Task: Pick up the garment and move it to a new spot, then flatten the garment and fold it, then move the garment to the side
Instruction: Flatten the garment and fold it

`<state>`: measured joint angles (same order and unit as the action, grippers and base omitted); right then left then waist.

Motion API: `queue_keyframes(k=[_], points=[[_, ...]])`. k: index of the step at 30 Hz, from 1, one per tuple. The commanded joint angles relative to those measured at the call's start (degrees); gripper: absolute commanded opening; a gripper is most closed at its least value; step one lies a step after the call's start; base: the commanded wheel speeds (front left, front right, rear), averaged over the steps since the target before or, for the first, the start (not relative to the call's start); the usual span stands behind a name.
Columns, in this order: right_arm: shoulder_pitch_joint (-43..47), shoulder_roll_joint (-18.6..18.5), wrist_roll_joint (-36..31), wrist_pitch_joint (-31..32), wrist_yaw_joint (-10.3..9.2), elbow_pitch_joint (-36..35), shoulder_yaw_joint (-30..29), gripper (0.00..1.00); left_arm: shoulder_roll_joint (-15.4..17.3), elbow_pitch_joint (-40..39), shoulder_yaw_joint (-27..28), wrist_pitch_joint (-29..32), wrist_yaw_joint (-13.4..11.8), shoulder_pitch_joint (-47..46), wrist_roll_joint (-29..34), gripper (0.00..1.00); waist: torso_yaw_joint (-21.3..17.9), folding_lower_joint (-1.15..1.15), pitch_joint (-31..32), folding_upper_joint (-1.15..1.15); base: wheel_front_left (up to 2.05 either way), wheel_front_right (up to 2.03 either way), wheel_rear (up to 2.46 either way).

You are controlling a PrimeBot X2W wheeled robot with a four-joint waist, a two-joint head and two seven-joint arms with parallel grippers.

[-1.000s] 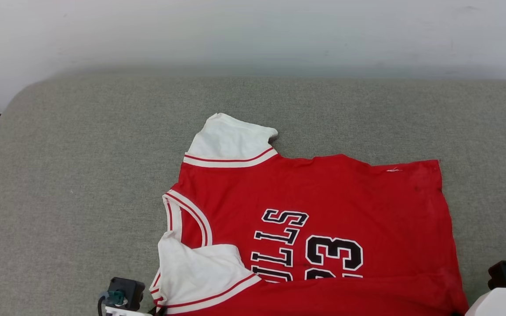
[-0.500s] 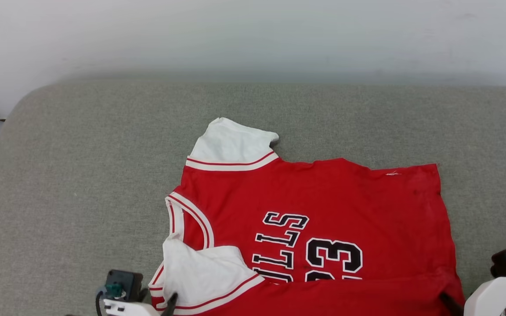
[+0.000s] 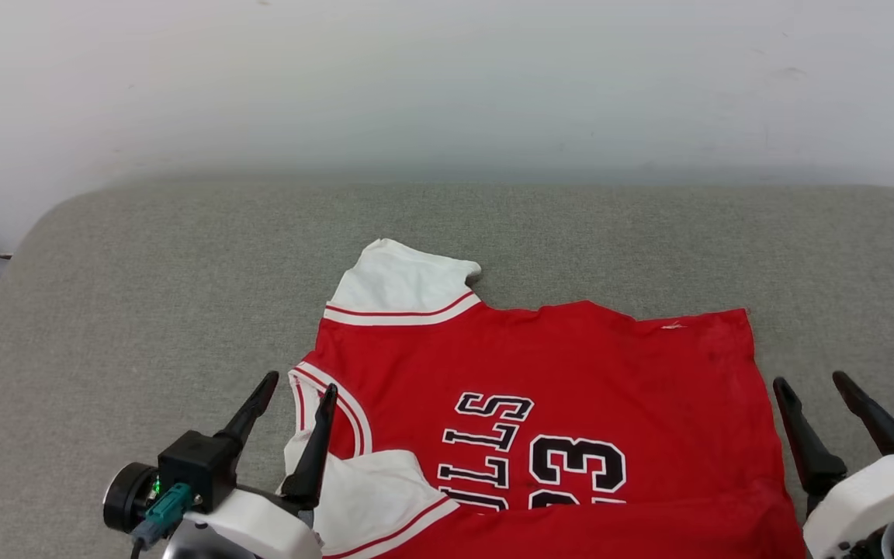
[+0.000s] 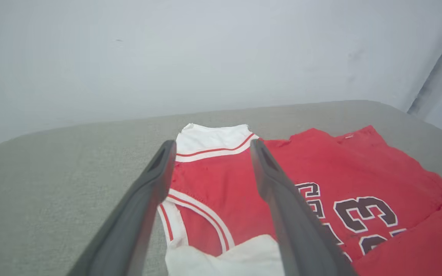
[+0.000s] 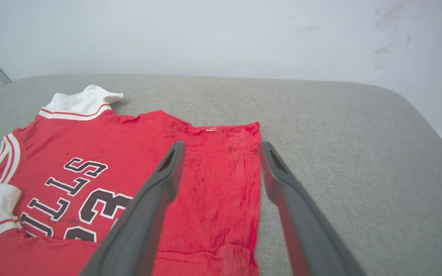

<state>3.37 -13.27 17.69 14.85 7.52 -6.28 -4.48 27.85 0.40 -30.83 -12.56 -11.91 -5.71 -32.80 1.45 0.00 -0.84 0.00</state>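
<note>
A: Head camera: high, facing forward and down across the grey cushion to the wall at 12 o'clock.
B: Wrist cameras: low, close, sighting toward 12. Left gripper sits at 7 o'clock, right gripper at 5.
A: Overlap?
B: All three share the lettered chest of the garment.

I see the garment lying flat on the bench, near its front edge and right of the middle, with the front strip folded back over itself. My left gripper hangs at the garment's left edge by the neckline, my right gripper at its right edge. A wall stands behind the bench's far edge
</note>
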Motion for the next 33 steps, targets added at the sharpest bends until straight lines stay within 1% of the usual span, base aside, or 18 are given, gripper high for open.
queue_keyframes(k=[1,5,8,10,13,16,20,22,24,27,29,31,33], points=[[-1.15,0.78,0.2,-2.54,-0.07,0.18,0.27,1.0,-0.47,0.09,0.32,-0.93,0.24,-0.39,0.7,1.0,-0.27,0.0,-0.02,0.0,0.0,0.0,0.0],[-0.42,2.29,-0.19,-12.18,-0.08,1.55,2.74,1.0,-2.07,0.52,1.92,-2.53,1.32,1.14,3.14,1.0,-0.64,0.0,-0.3,0.0,0.0,0.0,0.0],[0.12,3.37,-0.92,-18.17,-0.06,2.91,3.88,1.0,-4.1,-0.47,4.81,-2.69,2.07,1.96,5.43,1.0,-0.78,0.0,-0.73,0.0,0.0,0.0,0.0],[-0.07,3.98,-1.57,-20.8,-0.06,4.03,4.6,1.0,-5.41,-0.84,6.75,-2.69,3.09,2.74,7.16,1.0,-1.09,0.0,-1.33,0.0,0.0,0.0,0.0],[-1.31,5.06,-2.08,-22.99,-0.06,5.39,5.04,1.0,-7.36,-0.97,9.7,-2.66,4.57,2.67,9.13,1.0,-1.83,0.0,-2.86,0.0,0.0,0.0,0.0],[-2.97,6.08,-2.64,-24.24,-0.06,6.08,5.41,1.0,-8.05,-0.56,12.19,-2.67,6.68,0.64,10.97,1.0,-2.99,0.0,-5.44,0.0,0.0,0.0,0.0],[-5.25,7.09,-3.31,-24.88,-0.06,6.2,6.62,1.0,-6.44,1.55,14.01,-2.62,10.03,-3.5,12.97,1.0,-5.12,0.0,-9.16,0.0,0.0,0.0,0.0],[-6.42,7.43,-3.48,-25.03,-0.06,5.94,6.72,1.0,-4.82,3.24,13.96,-2.12,11.64,-7.09,13.73,1.0,-6.09,0.0,-11.08,0.0,0.0,0.0,0.0],[-7.34,7.65,-3.8,-25.08,-0.06,5.81,6.85,1.0,-2.58,5.06,13.51,-0.33,13.7,-11.58,14.9,1.0,-7.01,0.0,-12.92,0.0,0.0,0.0,0.0],[-8.94,7.91,-3.79,-25.27,-0.06,5.25,7.54,1.0,0.67,7.89,12.39,4.72,16.54,-19.08,15.8,1.0,-8.49,0.0,-15.9,0.0,0.0,0.0,0.0],[-10.02,8.13,-3.5,-25.34,-0.06,4.82,7.95,1.0,2.45,9.77,11.19,8.98,17.96,-24.45,15.3,1.0,-9.3,0.0,-17.62,0.0,0.0,0.0,0.0],[-10.9,8.35,-3.17,-25.41,-0.06,4.45,8.09,1.0,4.4,12.1,9.64,14.06,18.91,-29.76,13.93,1.0,-10.07,0.0,-19.25,0.0,0.0,0.0,0.0],[-11.75,8.78,-2.73,-25.61,-0.06,3.98,8.07,1.0,6.01,14.03,7.75,19.38,19.24,-34.56,11.77,1.0,-10.76,0.0,-20.69,0.0,0.0,0.0,0.0]])
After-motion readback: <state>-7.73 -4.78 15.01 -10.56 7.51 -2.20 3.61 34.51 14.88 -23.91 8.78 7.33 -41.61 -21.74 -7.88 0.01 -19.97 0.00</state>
